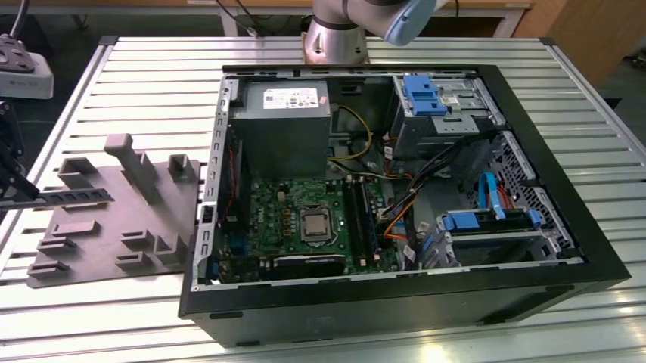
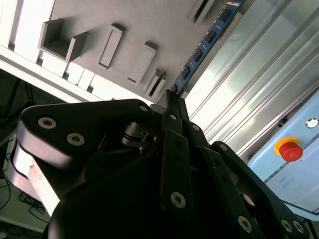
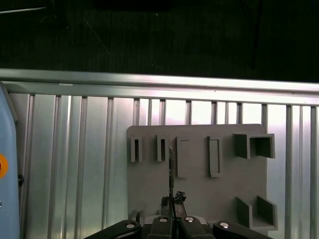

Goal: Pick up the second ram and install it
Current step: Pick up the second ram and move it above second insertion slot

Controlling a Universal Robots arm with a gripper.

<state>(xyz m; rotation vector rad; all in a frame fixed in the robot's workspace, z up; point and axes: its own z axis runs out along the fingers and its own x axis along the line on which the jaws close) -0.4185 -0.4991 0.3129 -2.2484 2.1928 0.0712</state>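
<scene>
We see the second ram point(image 1: 72, 198) at the exterior view's left edge, a slim dark stick held level over the grey tray point(image 1: 101, 253). The tool point(image 1: 27, 198) is clamped on one end of it, fingers pressed together on the stick. We cannot tell whether the stick touches the tray.

In the second wrist view the second ram point(image 2: 207, 42) runs out from the tool point(image 2: 169, 97) as a long strip with a row of chips. It crosses the edge of the tray point(image 2: 124, 25) toward the ribbed metal surface point(image 2: 259, 64). In the first wrist view the second ram point(image 3: 171, 172) shows edge-on as a thin line. It rises from the tool point(image 3: 172, 203) over the tray point(image 3: 199, 199), between two of the narrow slots.

The tray carries several upright holders and pockets. Just beside it, toward the exterior view's right, an open computer case point(image 1: 404, 321) lies on the surface point(image 1: 131, 76). Inside we see the motherboard point(image 1: 287, 204), the processor point(image 1: 315, 224), the long black memory slots point(image 1: 358, 215) and the power supply point(image 1: 281, 125). The arm's base point(image 1: 338, 38) stands behind the case. A red button point(image 2: 289, 149) sits on a pale box at the surface's edge.
</scene>
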